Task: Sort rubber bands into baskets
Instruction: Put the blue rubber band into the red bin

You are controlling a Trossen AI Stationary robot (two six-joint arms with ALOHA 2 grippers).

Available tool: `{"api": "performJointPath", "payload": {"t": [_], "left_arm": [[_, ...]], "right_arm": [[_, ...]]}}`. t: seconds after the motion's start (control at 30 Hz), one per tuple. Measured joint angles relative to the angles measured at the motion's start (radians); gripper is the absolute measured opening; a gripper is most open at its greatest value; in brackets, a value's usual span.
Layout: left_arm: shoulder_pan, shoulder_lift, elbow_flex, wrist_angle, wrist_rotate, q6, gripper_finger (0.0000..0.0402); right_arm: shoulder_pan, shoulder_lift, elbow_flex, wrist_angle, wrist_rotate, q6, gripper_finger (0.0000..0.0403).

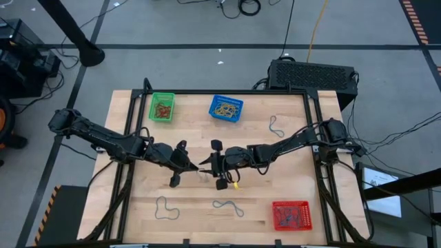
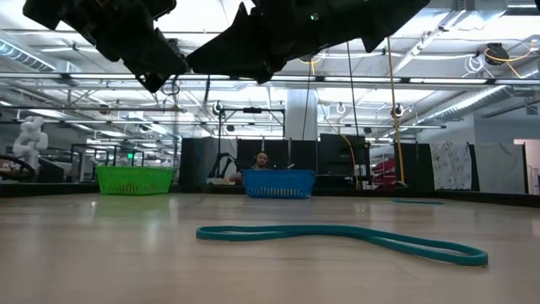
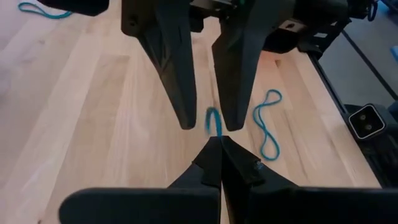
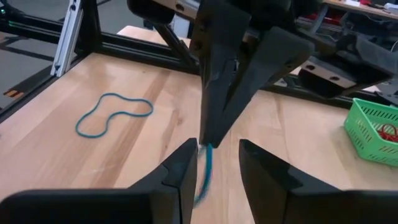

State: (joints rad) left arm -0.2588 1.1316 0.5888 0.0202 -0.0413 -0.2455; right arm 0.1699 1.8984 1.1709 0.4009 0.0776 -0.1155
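My left gripper (image 1: 193, 168) and my right gripper (image 1: 213, 165) meet tip to tip over the table's middle. My left gripper (image 3: 221, 142) is shut on a blue-green rubber band (image 4: 207, 163). My right gripper (image 4: 217, 152) is open, its two fingers on either side of the hanging band; whether a finger touches it cannot be told. A green basket (image 1: 162, 107) and a blue basket (image 1: 226, 108) stand at the far side, and a red basket (image 1: 291, 215) at the near right. Each holds bands. My left gripper pinches the blue-green band's upper end (image 3: 214, 121) between its two shut fingertips (image 4: 205, 140). The fingers come from the table's left, slanting down. The band hangs slack below the tips, between my right gripper's fingers.
Loose blue-green bands lie at the near left (image 1: 165, 207), near middle (image 1: 227, 205) and far right (image 1: 275, 126). A small yellow tag is fixed to my right gripper. A black vented box (image 1: 313, 74) stands beyond the far right corner.
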Motion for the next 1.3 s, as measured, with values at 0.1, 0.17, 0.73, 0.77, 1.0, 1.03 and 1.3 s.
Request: {"api": "performJointPath", "payload": {"t": [0.1, 0.17, 0.73, 0.77, 1.0, 1.03, 1.3], "left_arm": [[0.000, 0.000, 0.000, 0.004, 0.006, 0.000, 0.0002], [0.000, 0.000, 0.000, 0.004, 0.006, 0.000, 0.0002], [0.000, 0.000, 0.000, -0.007, -0.020, -0.007, 0.0067], [0.000, 0.000, 0.000, -0.009, -0.027, -0.007, 0.0080], [0.000, 0.001, 0.001, -0.056, -0.076, -0.008, 0.0162], [0.000, 0.001, 0.001, -0.075, -0.078, -0.008, 0.0169], [-0.006, 0.001, 0.001, -0.191, -0.061, -0.011, 0.0183]], "right_arm": [[0.000, 0.000, 0.000, -0.002, 0.000, 0.000, 0.0109], [0.001, 0.000, 0.000, -0.002, 0.000, 0.000, 0.0099], [0.001, -0.001, 0.000, -0.038, 0.000, -0.001, 0.0001], [0.001, -0.004, 0.000, -0.040, 0.000, 0.000, 0.0001], [0.001, -0.050, 0.000, -0.113, 0.002, 0.033, 0.0000], [0.001, -0.070, 0.000, -0.153, 0.002, 0.044, 0.0000], [0.042, -0.241, 0.001, -0.478, -0.025, 0.167, 0.0000]]}}
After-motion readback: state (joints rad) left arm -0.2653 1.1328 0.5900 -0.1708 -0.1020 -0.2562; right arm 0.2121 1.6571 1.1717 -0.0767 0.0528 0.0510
